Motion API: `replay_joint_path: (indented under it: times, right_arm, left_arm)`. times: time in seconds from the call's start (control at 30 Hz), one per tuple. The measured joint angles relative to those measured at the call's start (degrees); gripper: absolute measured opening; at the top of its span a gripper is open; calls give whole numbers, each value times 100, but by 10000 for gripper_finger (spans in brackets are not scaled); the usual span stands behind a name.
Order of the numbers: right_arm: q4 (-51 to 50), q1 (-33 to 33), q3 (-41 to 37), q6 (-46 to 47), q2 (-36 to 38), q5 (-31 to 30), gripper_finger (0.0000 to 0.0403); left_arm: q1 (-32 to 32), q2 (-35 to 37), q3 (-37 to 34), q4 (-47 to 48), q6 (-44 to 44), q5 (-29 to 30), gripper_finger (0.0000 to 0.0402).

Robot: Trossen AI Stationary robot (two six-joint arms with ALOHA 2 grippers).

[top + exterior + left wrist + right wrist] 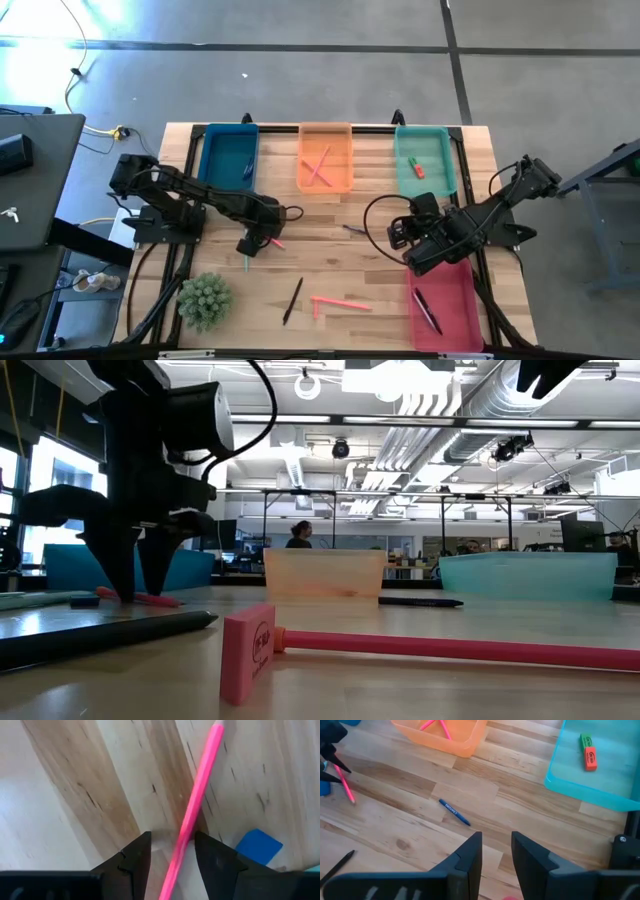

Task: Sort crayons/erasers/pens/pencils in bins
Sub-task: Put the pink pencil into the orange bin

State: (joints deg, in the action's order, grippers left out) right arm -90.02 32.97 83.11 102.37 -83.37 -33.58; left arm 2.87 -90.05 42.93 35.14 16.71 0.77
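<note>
- Nearest the low camera, a pink block eraser [248, 653] stands on the wooden table [330, 255] with a long pink stick [455, 648] running from it toward 3 o'clock.
- At about 9 o'clock from table centre, the left gripper [253, 243] points down with its fingers spread on either side of a pink pencil [192, 810] lying on the wood; whether they touch it I cannot tell. A blue eraser [258, 847] lies just beside.
- Along the 12 o'clock edge, left to right: the dark blue bin [228, 156]; the orange bin [325, 158] with crossed pink sticks inside; the teal bin [424, 160] holding a green eraser [586, 741] and a red-orange eraser [590, 758].
- Near centre lies a blue crayon [454, 812]; toward 6 o'clock, a black pen [292, 300].
- At 3 o'clock the right gripper [496, 851] hovers above bare wood, fingers a little apart, pinching nothing.
- At 5 o'clock the red-pink bin [443, 305] holds dark pens.
- At 7 o'clock sits a green spiky plant [205, 300].
</note>
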Motion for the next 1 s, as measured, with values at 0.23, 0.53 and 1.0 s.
replay_joint_path:
  times: [0.23,0.53,1.0]
  right_arm:
    - [0,0,0,0,0,-1,96]
    - [0,0,-2,20,0,-1,96]
    - [26,0,-2,238,0,-3,96]
  left_arm:
    - [2,-268,42,19,50,9,97]
    - [2,-227,2,-154,208,62,29]
    - [20,-124,-26,-236,299,-144,7]
